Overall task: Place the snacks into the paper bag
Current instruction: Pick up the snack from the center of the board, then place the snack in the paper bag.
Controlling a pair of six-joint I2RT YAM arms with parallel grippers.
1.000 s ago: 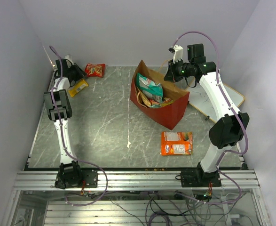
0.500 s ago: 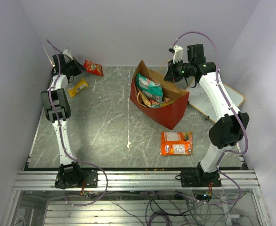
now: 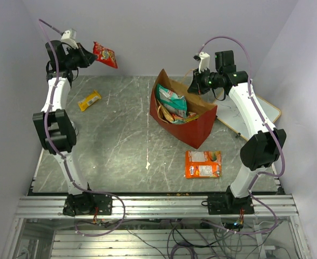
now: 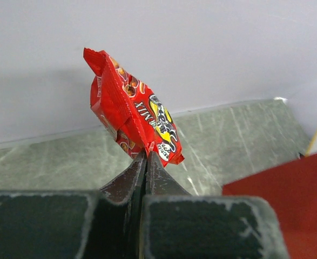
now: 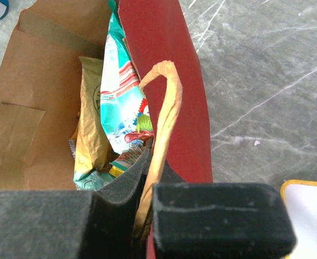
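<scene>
Left gripper (image 4: 146, 157) is clamped on the lower edge of the small red packet (image 4: 132, 116), held high over the tabletop's (image 3: 120, 140) far-left corner, probably to clear the paper bag (image 3: 195, 131) rim. Right gripper (image 5: 147, 181) pinches the handle (image 5: 166, 102), apparently keeping the mouth open. Yellow packet (image 3: 89, 100) and orange pack (image 3: 203, 164) not yet bagged.

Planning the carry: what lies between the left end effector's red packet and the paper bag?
Only bare table between red packet and paper bag, per the top external view; yellow packet sits aside.
</scene>
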